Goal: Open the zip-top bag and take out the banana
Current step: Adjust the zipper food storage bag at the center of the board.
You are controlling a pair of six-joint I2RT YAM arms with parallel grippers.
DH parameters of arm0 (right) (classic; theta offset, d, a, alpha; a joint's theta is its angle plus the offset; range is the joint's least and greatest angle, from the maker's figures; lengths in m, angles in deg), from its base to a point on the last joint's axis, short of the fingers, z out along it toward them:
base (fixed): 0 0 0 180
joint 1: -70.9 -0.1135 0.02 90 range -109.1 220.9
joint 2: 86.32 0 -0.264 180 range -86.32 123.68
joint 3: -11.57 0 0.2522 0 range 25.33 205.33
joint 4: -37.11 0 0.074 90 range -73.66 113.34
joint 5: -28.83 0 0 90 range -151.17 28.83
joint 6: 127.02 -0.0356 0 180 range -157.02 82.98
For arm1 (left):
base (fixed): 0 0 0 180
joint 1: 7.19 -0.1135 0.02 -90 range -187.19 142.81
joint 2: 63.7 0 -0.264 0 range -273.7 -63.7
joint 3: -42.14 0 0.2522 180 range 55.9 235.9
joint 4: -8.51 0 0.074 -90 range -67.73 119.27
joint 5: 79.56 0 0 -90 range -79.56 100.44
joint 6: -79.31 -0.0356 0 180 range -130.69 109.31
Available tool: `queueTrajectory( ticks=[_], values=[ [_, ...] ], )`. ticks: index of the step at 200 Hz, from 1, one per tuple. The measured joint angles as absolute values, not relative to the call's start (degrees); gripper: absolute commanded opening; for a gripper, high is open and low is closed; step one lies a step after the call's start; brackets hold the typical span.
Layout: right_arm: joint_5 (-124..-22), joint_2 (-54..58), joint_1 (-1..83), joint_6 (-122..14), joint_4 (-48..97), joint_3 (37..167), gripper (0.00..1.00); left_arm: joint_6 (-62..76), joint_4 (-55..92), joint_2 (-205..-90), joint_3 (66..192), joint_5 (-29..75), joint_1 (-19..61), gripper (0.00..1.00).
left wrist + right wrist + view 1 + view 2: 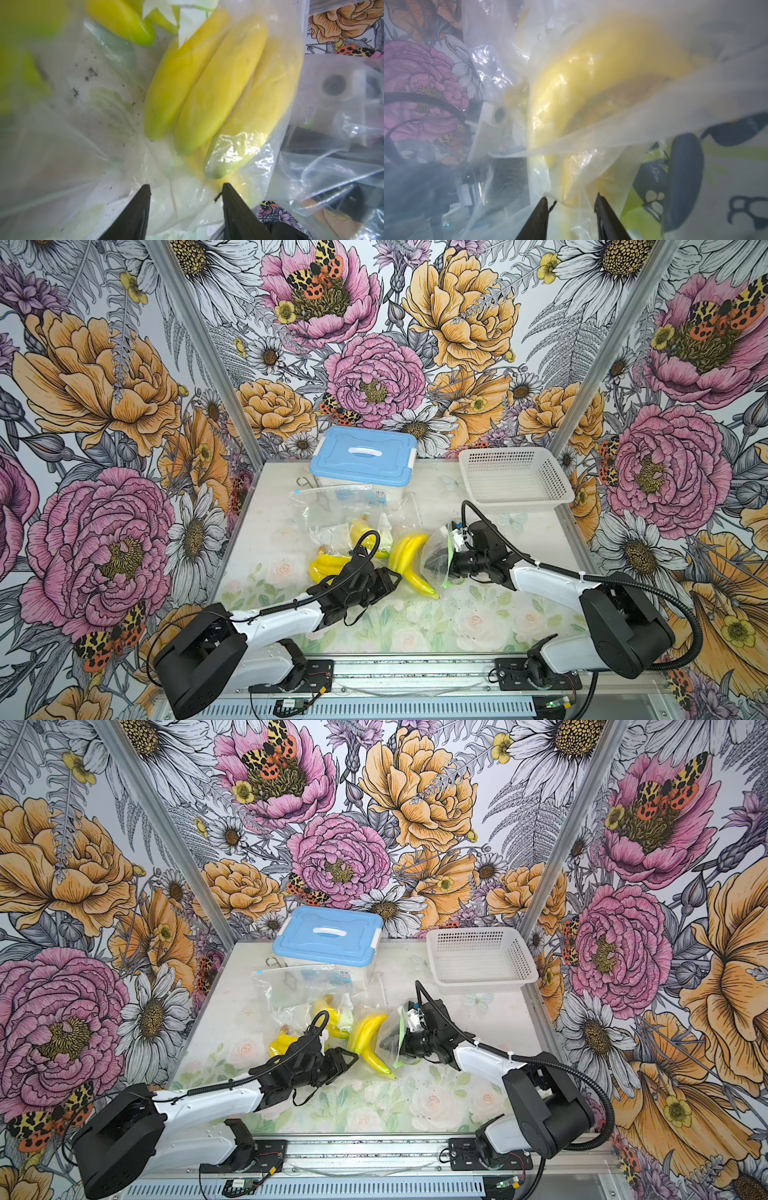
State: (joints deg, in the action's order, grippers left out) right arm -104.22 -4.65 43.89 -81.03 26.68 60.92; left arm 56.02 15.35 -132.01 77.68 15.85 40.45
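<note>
A bunch of yellow bananas (409,560) lies mid-table inside a crumpled clear zip-top bag (401,522); both top views show it (368,1036). My left gripper (395,576) sits at the bunch's near-left side. In the left wrist view its jaws (187,185) stand apart with loose bag film between them and the bananas (218,93) just ahead. My right gripper (444,562) is pushed into bag plastic right of the bunch. Its jaws (571,196) stand apart, with folded film and a yellow banana (581,87) running down toward the gap.
More bananas (326,566) in clear bags (332,506) lie left of the bunch. A bag with green and dark print (685,166) wraps the right gripper. A blue-lidded box (363,456) stands at the back, a white basket (515,481) at the back right.
</note>
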Motion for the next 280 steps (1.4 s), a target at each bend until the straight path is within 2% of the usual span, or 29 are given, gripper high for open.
queueTrajectory(
  ticks=[13, 26, 68, 93, 125, 163, 203, 251, 280],
  values=[
    [-104.4, -4.5, 43.9, -81.1, 26.7, 61.1, 0.41, 57.1, 15.0, -130.9, 76.1, 15.1, 41.5, 0.51],
    [-104.6, -4.4, 43.9, -81.1, 26.7, 61.1, 0.41, 58.0, 14.7, -129.8, 74.9, 14.3, 42.0, 0.42],
    [-105.5, -4.2, 43.7, -80.9, 26.7, 61.2, 0.43, 58.1, 13.1, -132.1, 75.7, 13.9, 41.7, 0.0],
    [-105.9, -4.2, 43.5, -80.8, 27.1, 61.2, 0.42, 56.2, 17.6, -131.0, 80.2, 14.5, 40.3, 0.0],
    [-105.4, -3.8, 43.5, -80.4, 28.4, 60.5, 0.42, 52.5, 28.9, -123.4, 90.2, 14.9, 36.5, 0.0],
    [-103.4, 1.0, 43.5, -81.0, 32.4, 57.2, 0.41, 48.4, 36.8, -119.7, 98.9, 16.4, 32.8, 0.0],
    [-101.4, 5.6, 43.4, -81.0, 33.3, 56.6, 0.4, 46.3, 42.8, -121.5, 100.7, 17.8, 32.6, 0.0],
    [-101.2, 6.3, 43.5, -80.3, 34.1, 56.2, 0.4, 44.1, 48.9, -122.3, 111.3, 18.0, 32.1, 0.0],
    [-101.3, 6.1, 44.1, -79.5, 35.3, 55.4, 0.4, 42.8, 50.7, -123.3, 116.7, 16.9, 36.6, 0.0]
  ],
)
